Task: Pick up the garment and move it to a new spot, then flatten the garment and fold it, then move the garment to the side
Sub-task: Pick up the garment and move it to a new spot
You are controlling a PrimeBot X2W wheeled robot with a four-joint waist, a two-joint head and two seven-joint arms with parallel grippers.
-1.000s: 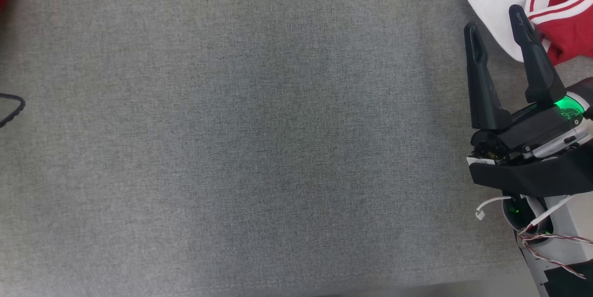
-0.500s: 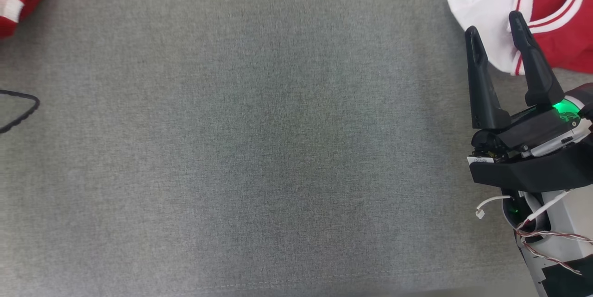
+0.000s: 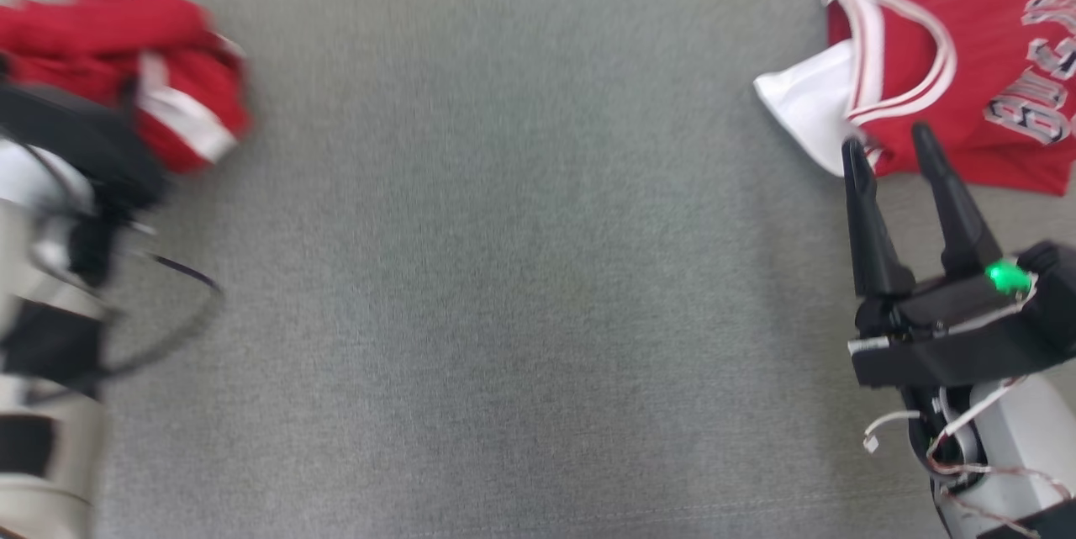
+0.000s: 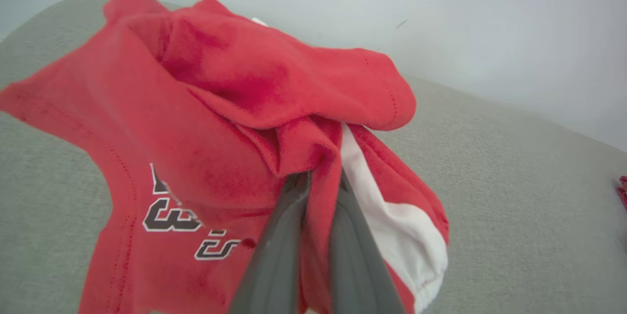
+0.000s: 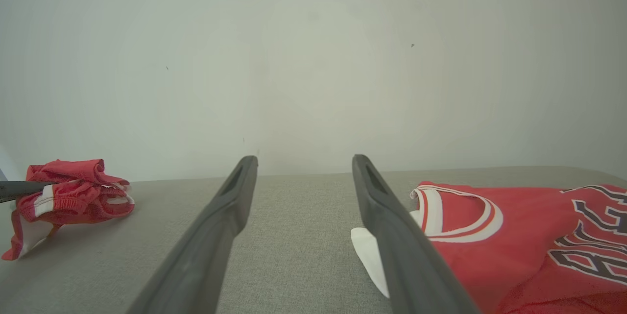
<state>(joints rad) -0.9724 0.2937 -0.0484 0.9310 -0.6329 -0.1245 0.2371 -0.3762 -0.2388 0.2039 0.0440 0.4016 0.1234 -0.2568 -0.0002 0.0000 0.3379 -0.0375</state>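
I have the garment (image 4: 220,108), a red jersey with white trim and dark lettering, crumpled into a loose bundle and pinched in my left gripper (image 4: 321,181); it sags onto the grey fabric surface (image 4: 514,196) at my far left.

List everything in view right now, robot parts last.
crumpled garment: one, red with white trim, bunched up at far left
jersey: one, red with white trim and lettering, lying flat at far right
white cloth: one, white, poking out beside the jersey's collar
table cover: one, grey fabric, beneath both garments
wall: one, pale, behind the table
left claw: one, dark, shut on the crumpled garment
right claw: one, dark, open and empty, tips by the jersey's collar end
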